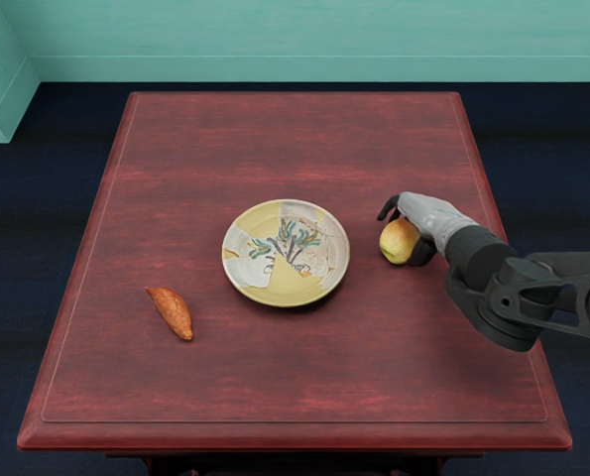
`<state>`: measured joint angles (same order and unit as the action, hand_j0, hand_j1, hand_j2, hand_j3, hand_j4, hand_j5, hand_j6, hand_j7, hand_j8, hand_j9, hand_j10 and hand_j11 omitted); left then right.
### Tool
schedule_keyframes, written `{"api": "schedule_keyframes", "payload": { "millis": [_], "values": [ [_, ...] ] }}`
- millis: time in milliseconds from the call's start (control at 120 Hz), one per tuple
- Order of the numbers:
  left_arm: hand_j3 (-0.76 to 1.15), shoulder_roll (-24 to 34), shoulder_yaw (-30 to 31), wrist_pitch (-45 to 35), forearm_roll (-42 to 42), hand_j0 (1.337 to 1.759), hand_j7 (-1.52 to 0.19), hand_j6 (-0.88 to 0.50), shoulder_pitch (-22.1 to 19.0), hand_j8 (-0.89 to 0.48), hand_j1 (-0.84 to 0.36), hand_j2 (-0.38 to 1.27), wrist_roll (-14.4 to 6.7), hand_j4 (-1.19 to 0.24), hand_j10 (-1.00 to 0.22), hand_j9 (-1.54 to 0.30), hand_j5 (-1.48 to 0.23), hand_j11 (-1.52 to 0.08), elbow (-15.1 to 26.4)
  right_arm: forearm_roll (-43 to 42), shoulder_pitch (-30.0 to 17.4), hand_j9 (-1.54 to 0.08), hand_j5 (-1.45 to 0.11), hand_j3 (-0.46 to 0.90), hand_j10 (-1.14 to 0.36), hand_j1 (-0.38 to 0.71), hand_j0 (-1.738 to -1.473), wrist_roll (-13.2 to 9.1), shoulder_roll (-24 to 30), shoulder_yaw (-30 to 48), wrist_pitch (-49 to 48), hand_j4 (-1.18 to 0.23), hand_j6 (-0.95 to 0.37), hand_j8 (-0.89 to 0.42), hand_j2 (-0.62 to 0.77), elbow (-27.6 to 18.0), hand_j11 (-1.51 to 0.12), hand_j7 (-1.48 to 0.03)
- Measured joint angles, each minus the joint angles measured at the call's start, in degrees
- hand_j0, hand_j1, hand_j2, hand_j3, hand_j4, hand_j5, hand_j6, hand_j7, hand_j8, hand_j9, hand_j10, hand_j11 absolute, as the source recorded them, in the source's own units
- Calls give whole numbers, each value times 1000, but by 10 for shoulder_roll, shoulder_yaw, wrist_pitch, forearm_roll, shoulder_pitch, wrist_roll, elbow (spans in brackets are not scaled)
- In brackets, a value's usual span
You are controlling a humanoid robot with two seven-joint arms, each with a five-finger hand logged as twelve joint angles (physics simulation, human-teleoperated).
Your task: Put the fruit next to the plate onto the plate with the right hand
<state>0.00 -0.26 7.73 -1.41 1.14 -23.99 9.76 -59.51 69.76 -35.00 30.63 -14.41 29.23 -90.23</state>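
A yellow-red fruit (397, 244) rests on the table just to the right of the patterned yellow plate (245, 281), a short gap away from its rim. My right hand (406, 229) comes in from the right edge and reaches around the fruit. Its dark fingertips (386, 210) curl over the fruit's far side, and the thumb lies against the near side. The hand is not yet shut on the fruit, which still looks to be at table height. My left arm does not show.
An orange sweet potato (170, 312) lies on the table to the front left of the plate. The red wooden table (295, 149) stretches well behind the plate. My right forearm (518, 288) hangs over the table's right edge.
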Motion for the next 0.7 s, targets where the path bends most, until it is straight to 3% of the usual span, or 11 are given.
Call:
{"api": "schedule_keyframes", "payload": {
  "millis": [700],
  "values": [
    [0, 0, 0, 0, 0, 1658, -11, -9, 0, -9, 339, 2, 0, -9, -9, -11, -11, -11, 0, -6, -1, -735, -708, -2, -596, 229, -1653, 0, -1, -6, 7, -600, -338, -365, 156, 1, -735, -749]
  ]
}}
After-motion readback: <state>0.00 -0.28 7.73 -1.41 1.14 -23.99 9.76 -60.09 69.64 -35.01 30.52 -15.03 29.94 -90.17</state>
